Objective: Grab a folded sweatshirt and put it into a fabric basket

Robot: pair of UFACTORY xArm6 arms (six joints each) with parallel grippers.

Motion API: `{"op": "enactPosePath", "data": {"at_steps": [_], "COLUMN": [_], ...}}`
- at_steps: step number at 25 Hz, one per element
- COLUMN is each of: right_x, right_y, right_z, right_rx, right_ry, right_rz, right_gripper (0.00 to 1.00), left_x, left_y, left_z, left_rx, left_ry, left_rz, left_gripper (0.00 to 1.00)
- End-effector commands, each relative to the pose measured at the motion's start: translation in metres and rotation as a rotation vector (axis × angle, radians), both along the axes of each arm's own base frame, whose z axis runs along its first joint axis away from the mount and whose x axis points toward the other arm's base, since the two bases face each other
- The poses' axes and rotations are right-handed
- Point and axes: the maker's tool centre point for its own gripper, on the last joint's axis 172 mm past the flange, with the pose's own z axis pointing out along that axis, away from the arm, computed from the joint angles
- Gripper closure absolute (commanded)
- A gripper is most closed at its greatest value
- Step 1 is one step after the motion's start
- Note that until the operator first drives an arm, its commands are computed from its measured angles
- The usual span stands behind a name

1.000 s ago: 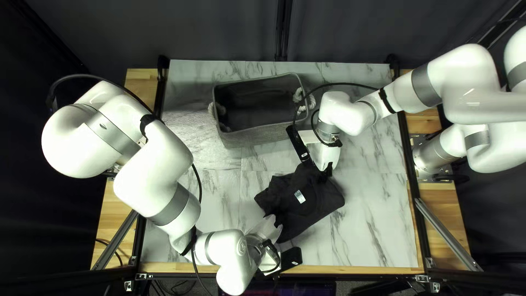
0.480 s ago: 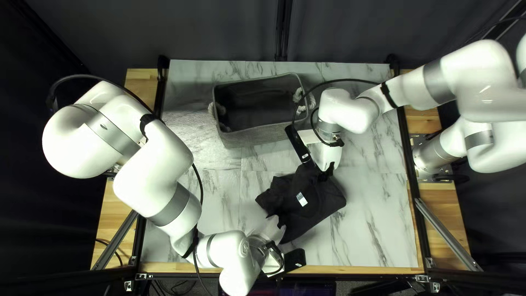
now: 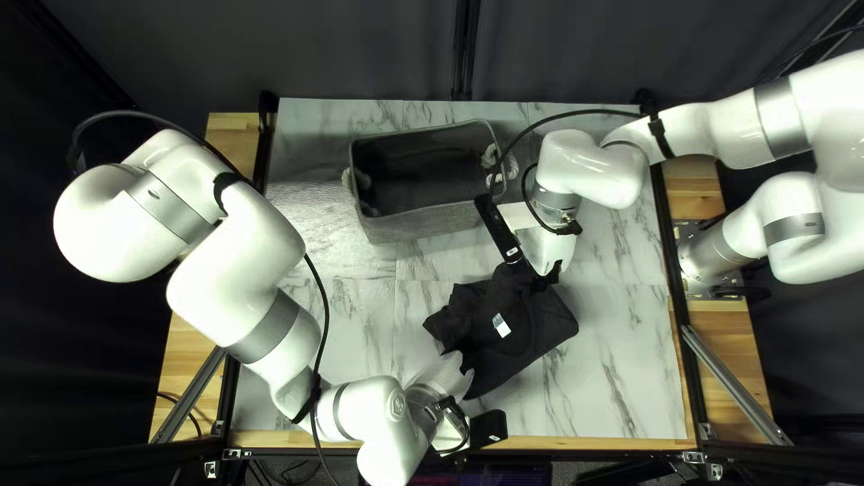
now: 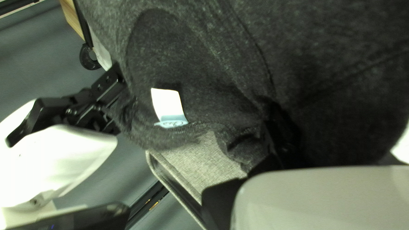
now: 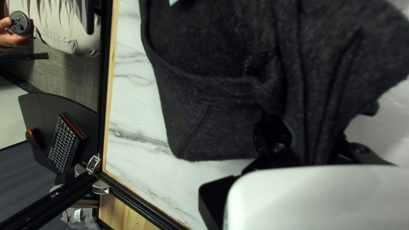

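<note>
The dark folded sweatshirt [image 3: 526,333], with a white tag, spans the space between my left gripper [image 3: 466,367] at its near side and my right gripper [image 3: 543,279] at its far side. In the right wrist view, bunched cloth of the sweatshirt [image 5: 313,98] is pinched by my right gripper [image 5: 315,142]. The left wrist view has the sweatshirt [image 4: 204,55] gathered at my left gripper [image 4: 277,132], shut on it; cloth hides one finger. The grey fabric basket [image 3: 423,223] stands open beyond the sweatshirt, its interior dark.
Rope handles [image 3: 508,168] hang at the basket's ends. The right arm [image 3: 594,166] reaches in just right of the basket. A black frame [image 3: 670,261] borders the marble-patterned table [image 3: 621,360]. Beyond the near edge, the right wrist view includes a person's hand [image 5: 17,39] and a keyboard [image 5: 64,142].
The sweatshirt has shifted slightly rightward in the top left view, together with both grippers. My right arm's links have swung outward, and my left arm's upper links have drawn back a little.
</note>
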Motion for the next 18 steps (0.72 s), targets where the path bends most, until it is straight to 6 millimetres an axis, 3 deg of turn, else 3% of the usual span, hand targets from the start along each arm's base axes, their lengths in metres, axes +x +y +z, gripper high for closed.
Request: {"op": "enactPosePath", "data": {"at_steps": [1,6,18], "right_x": [-0.004,-0.007,0.024], "right_y": [-0.003,-0.018,-0.097], "right_z": [0.008,0.026,0.084], "right_rx": [-0.004,-0.01,-0.039], "right_ry": [-0.015,-0.038,-0.046], "right_rz": [-0.009,-0.028,-0.06], "right_gripper": [1.0,1.0,1.0], "left_x": [-0.005,-0.011,-0.027], "left_y": [0.02,0.034,0.1], "left_z": [0.018,0.03,0.077], "left_rx": [0.002,0.006,0.02], "left_ry": [-0.006,-0.006,-0.014], "left_rz": [-0.005,-0.003,0.004], "left_gripper": [1.0,1.0,1.0]}}
